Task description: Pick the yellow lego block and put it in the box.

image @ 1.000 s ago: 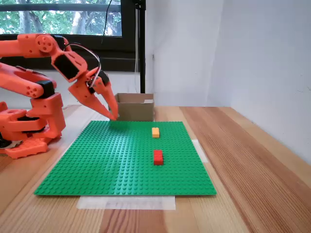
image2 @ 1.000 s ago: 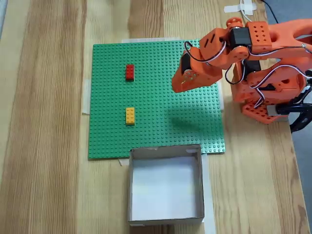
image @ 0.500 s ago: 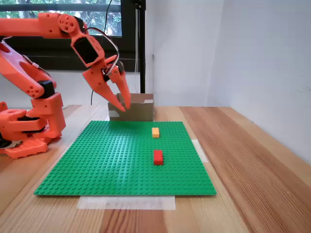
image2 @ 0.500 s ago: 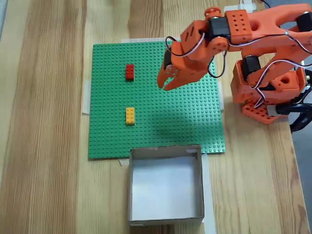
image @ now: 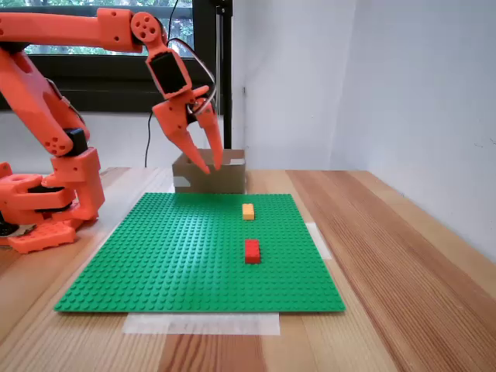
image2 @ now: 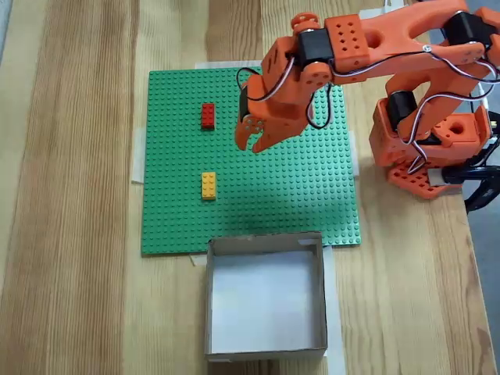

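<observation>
- Yellow lego block [image2: 208, 185] sits untouched on the green baseplate [image2: 312, 195], in the same spot as a second ago, with nothing gripping it (it shows in the side fixed view too [image: 248, 211]).
- Red brick [image2: 208, 116] lies on the same plate, well apart from the yellow one – not the target.
- Box [image2: 266, 344] stands just off the plate's edge, open and with nothing inside, near the yellow block.
- Hand [image2: 248, 143] hangs in the air above the plate, between the two bricks' column and the arm's base; its two fingers are a little apart and hold nothing.
- Over the last second the hand has risen and swung across the plate towards the bricks – so the reach is under way, but, as I judge it, the descent and the grasp are both yet to come.
- Worktop [image2: 70, 195] is pale wood, with the orange arm [image2: 437, 47] mounted at one side.
</observation>
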`<action>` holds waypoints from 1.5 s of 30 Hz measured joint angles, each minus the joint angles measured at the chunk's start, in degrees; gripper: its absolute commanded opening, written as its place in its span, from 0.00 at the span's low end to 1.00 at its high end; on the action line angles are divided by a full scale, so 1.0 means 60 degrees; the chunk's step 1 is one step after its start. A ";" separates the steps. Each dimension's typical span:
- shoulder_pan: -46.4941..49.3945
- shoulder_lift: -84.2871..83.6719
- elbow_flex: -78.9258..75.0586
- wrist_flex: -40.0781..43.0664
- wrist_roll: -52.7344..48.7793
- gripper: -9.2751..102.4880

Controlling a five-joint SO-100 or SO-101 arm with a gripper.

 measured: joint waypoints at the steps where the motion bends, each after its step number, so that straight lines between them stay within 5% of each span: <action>1: -0.0088 -0.0220 -0.0190 0.0044 0.0000 0.16; 45: -0.0439 -0.6196 -0.5244 0.0425 0.0308 0.23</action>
